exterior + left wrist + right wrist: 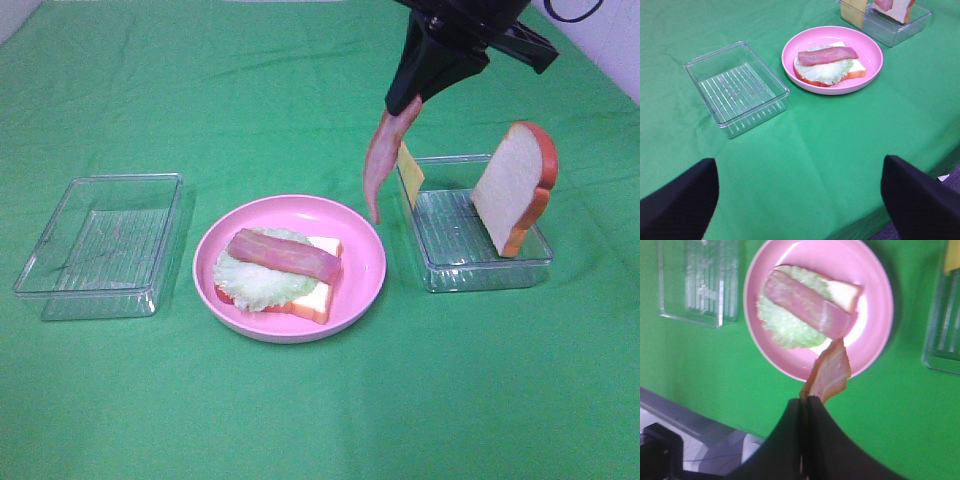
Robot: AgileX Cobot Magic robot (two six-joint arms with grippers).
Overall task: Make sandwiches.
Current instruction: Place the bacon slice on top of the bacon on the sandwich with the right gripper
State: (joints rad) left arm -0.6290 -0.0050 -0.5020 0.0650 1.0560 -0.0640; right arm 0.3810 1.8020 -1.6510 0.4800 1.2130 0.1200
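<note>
You have one pink plate on the worktop. It carries one part-built sandwich: one bread slice at the bottom, red tomato on that, one lettuce leaf over the tomato, and one bacon strip lying across the top.

A second bacon strip hangs from your right gripper. Its jaws are pressed together on the strip's upper end. The lower end dangles just beside the plate's rim, on the side facing the right tray.

There are two clear trays. The right one holds one upright bread slice and one yellow cheese square, which leans at the wall nearest the plate. The left tray sits on the plate's other side.

Your left gripper hangs over the cloth, well apart from everything, with its jaws spread wide.

One creased green cloth covers the worktop. A strip of white wall shows at the far right corner.
</note>
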